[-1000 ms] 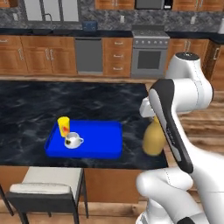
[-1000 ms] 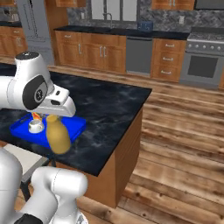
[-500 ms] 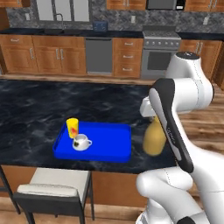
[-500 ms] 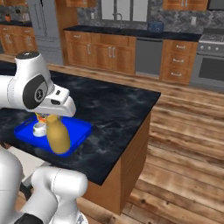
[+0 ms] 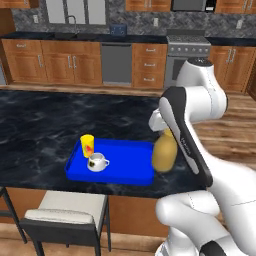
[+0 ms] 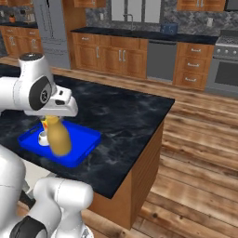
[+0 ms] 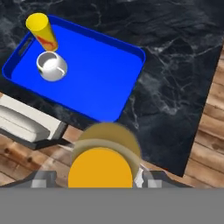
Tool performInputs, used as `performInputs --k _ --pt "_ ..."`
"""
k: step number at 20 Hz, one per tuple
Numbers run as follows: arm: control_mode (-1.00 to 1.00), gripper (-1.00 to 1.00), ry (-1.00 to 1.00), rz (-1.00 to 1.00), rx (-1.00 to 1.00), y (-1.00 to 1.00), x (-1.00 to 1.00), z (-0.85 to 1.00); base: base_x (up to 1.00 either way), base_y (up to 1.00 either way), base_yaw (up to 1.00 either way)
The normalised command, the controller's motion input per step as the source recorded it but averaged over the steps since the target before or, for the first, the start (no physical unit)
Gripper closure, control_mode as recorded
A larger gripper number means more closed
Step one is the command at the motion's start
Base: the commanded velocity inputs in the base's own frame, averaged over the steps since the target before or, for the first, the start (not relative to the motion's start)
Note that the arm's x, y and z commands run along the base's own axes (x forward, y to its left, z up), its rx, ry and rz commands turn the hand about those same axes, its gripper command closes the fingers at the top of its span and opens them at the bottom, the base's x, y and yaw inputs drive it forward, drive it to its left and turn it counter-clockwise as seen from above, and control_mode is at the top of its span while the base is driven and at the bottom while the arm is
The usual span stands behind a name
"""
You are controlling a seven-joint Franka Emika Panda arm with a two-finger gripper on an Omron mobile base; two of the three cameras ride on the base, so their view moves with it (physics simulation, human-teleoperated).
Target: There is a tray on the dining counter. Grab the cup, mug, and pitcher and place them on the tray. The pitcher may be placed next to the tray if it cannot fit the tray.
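Black marble table point(image 5: 45, 125) carries blue tray point(image 5: 127, 162); cup point(image 5: 87, 145) and mug point(image 5: 97, 161) sit at tray's far-left end. Your claw point(image 7: 94, 177) grips pitcher point(image 5: 163, 152), hanging above tray's right edge. Rigid, smooth, likely bottom-heavy: keep hold high, near neck.

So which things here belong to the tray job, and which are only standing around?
Belong to the job:
tray on the dining counter
cup and mug, both on the tray
pitcher, held up by the pincer

Only standing around:
stool at the counter's edge
dishwasher, stove and fridge at the far wall
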Motion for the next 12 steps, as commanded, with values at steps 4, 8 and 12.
performInputs --k 4,8,12 --pt "-1.0 1.0 0.0 0.14 0.0 0.01 0.59 0.0 0.0 0.0 0.0" --pt "-1.0 1.0 0.0 0.11 0.0 0.07 0.54 0.0 0.0 0.0 0.0" --pt "-1.0 1.0 0.01 0.09 0.0 0.09 0.3 -0.09 0.0 0.0 0.0"
